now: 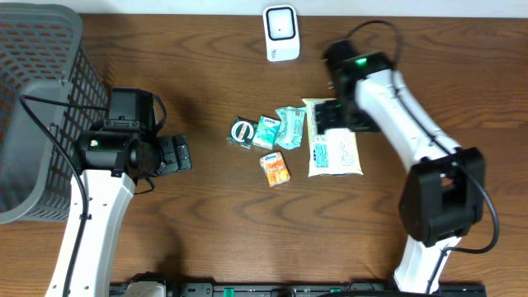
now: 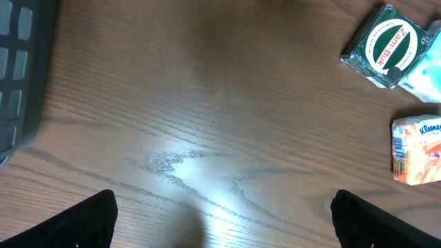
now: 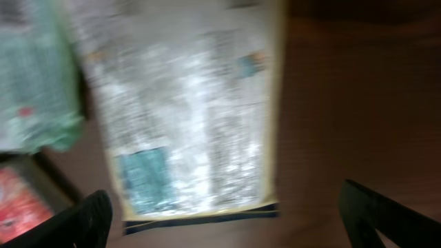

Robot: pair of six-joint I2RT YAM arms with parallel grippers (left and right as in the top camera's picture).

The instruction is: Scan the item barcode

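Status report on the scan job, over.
Left gripper open over bare table. Right gripper open above white packet, unheld. Scanner path unobstructed.

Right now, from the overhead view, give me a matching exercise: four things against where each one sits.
Things:
1 barcode scanner
2 mesh basket
3 Zam-Buk box
4 Kleenex pack

Places:
A leftmost of the small items
B nearest the robot of the small items
C far edge, centre
D left edge

Pairs: 1-C, 2-D, 3-A, 4-B
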